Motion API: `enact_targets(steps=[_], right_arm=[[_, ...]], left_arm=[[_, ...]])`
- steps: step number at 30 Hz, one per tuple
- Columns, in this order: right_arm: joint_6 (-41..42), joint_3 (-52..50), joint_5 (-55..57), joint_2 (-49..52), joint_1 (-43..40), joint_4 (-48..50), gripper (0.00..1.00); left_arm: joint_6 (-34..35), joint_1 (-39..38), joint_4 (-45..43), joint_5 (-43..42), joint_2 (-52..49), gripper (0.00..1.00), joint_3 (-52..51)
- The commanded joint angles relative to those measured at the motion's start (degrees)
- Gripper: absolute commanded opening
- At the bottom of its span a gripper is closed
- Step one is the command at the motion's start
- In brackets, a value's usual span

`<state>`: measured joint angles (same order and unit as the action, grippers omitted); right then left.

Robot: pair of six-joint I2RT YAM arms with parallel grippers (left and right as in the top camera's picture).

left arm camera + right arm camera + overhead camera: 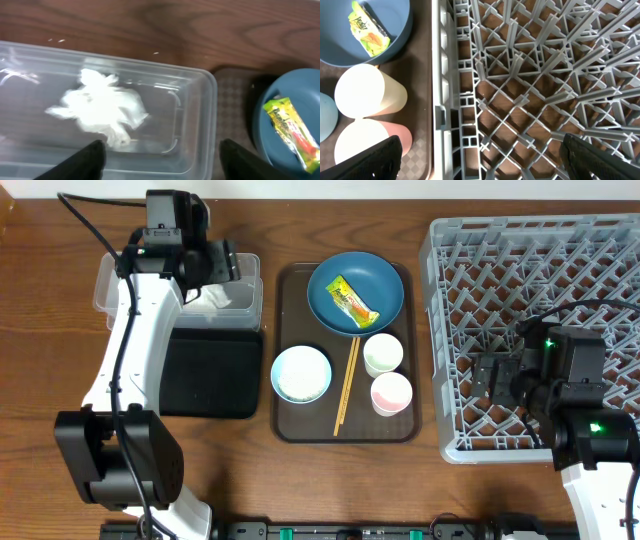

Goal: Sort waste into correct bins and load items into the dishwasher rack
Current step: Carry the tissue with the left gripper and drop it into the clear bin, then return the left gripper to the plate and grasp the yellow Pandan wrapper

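A crumpled white tissue (102, 107) lies inside the clear tub (200, 110). My left gripper (162, 160) hovers open and empty over the tub's right end (232, 266). The dark blue plate (380, 280) holds the yellow-green wrapper (353, 301). On the brown tray are also the light blue bowl (301, 374), pale green cup (383, 355), pink cup (391, 393) and chopsticks (346, 385). My right gripper (480, 157) is open and empty above the grey rack's (600, 260) left edge (493, 377). A few white specks (156, 52) lie on the wood.
The black tray (215, 370) sits in front of the tub, left of the brown serving tray (290, 425). The left arm covers part of the tub from overhead. The right wrist view shows both cups (362, 90) just left of the rack wall (440, 75).
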<state>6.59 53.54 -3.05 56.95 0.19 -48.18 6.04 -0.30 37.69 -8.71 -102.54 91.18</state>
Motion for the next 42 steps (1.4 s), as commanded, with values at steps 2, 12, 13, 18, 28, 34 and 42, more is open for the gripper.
enact_targets(steps=[2, 12, 13, 18, 28, 34, 42], right_arm=[[0.7, 1.1, -0.4, -0.1, 0.6, 0.0, 0.99], [0.7, 1.1, -0.4, -0.1, 0.6, 0.2, 0.98], [0.7, 1.1, -0.4, -0.1, 0.6, 0.2, 0.99], [0.7, 1.1, -0.4, -0.1, 0.6, 0.2, 0.99], [0.7, 1.1, -0.4, -0.1, 0.6, 0.2, 0.99], [0.7, 1.1, -0.4, -0.1, 0.6, 0.1, 0.99], [0.7, 1.1, -0.4, -0.1, 0.6, -0.3, 0.99]], left_arm=[[6.6, -1.9, -3.2, -12.7, 0.5, 0.85, -0.2], [23.3, -13.7, -9.1, -6.6, -1.9, 0.88, -0.2], [24.2, -15.5, -9.8, -5.0, -2.4, 0.88, -0.2], [24.7, -23.4, -14.0, 2.1, -6.5, 0.88, -0.2], [26.0, -28.6, -14.8, 7.9, -15.5, 0.89, -0.2], [27.6, -28.6, -15.8, 7.9, -20.0, 0.89, -0.2], [28.8, -28.6, -18.6, 7.1, -22.6, 0.89, -0.2]])
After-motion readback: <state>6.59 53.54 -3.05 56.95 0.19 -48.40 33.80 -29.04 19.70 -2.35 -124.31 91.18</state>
